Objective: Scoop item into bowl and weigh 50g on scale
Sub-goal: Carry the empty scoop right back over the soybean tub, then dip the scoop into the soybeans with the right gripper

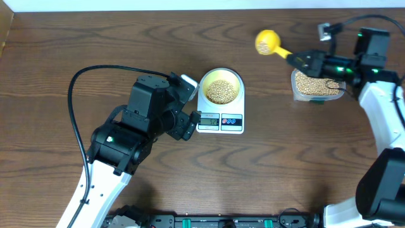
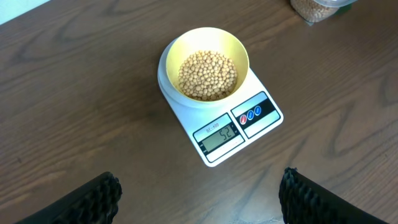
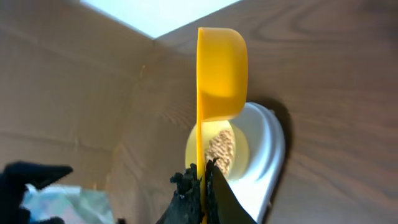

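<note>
The pale yellow bowl (image 1: 220, 86) holds tan beans (image 1: 220, 91) and sits on the white scale (image 1: 220, 120). In the left wrist view the bowl (image 2: 205, 43) and its beans (image 2: 208, 75) stand on the scale (image 2: 261, 127), whose display (image 2: 219, 134) reads about 52. My left gripper (image 1: 188, 123) is open and empty just left of the scale; its fingers frame bare table (image 2: 198, 202). My right gripper (image 1: 305, 61) is shut on the handle of the yellow scoop (image 1: 267, 42), held above the table at the back right. In the right wrist view the scoop (image 3: 219, 74) is on edge between the fingers (image 3: 204, 180).
A clear plastic tub (image 1: 316, 85) of beans stands at the right under my right arm; it also shows in the left wrist view (image 2: 320, 7). A black cable (image 1: 82, 76) loops over the table at the left. The table's back edge lies beyond the scoop.
</note>
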Motion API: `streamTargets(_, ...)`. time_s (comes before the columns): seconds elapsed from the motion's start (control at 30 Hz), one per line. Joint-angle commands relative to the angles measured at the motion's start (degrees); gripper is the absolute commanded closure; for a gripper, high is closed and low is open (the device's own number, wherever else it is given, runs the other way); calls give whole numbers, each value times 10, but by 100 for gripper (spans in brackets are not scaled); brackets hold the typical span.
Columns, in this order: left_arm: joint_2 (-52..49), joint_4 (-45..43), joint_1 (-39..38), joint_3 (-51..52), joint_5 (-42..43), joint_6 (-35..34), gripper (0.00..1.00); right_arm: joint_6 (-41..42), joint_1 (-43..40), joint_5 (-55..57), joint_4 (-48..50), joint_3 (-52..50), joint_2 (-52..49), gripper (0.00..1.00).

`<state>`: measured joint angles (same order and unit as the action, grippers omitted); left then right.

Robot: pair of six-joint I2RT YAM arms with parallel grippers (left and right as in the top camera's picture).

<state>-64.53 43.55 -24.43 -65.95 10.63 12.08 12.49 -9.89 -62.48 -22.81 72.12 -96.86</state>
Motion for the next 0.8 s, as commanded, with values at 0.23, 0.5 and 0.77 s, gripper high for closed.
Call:
streamTargets(0.23, -2, 2, 3, 0, 5, 6, 17, -11, -75, 24, -87, -2, 13, 99)
streamTargets(0.5, -2, 2, 3, 0, 5, 6, 17, -85, -113, 137, -168, -2, 89, 98)
streamTargets(0.77, -2, 2, 3, 0, 5, 6, 17, -197, -120, 307, -236, -2, 155, 99)
